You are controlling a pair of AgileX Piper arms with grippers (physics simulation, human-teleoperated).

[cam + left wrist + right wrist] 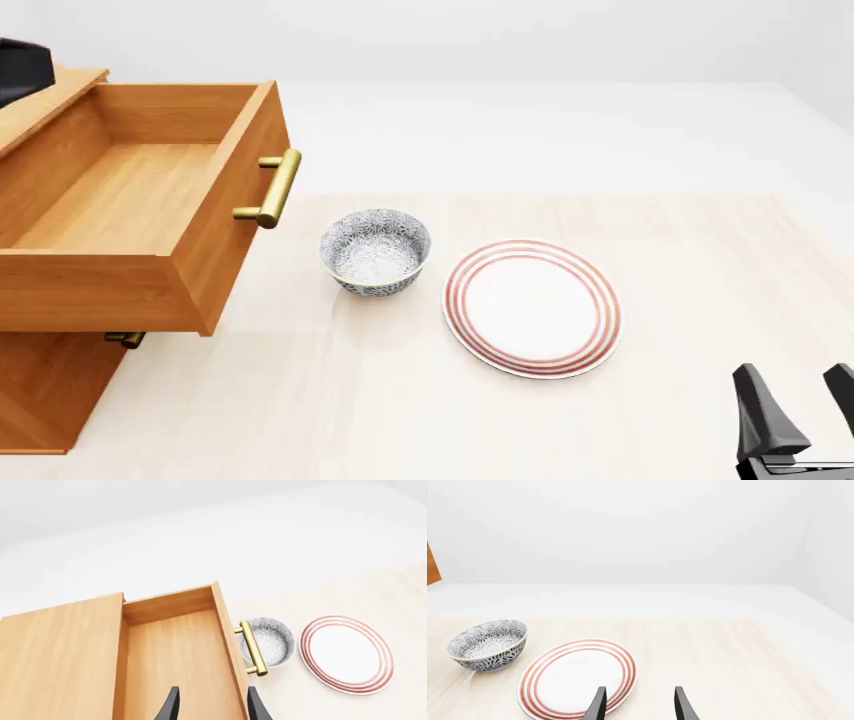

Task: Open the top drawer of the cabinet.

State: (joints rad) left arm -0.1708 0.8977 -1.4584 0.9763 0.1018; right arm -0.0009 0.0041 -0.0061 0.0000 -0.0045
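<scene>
The top drawer (127, 200) juts well out of the cabinet (47, 385), so the job looks done; the left pincer (212, 705) hangs spread above it, gripping nothing; the right pincer (805, 398) rests spread over the tabletop (400, 400).

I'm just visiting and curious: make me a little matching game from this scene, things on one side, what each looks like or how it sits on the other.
Things:
1. top drawer
2. bowl
3. plate
4. right gripper

Descriptions:
A. white with red rings around the rim
B. pulled out, nothing inside
C. open, holding nothing, above the table's near right corner
D. blue-grey speckled pattern, standing beside the brass handle

Pairs: 1-B, 2-D, 3-A, 4-C
</scene>
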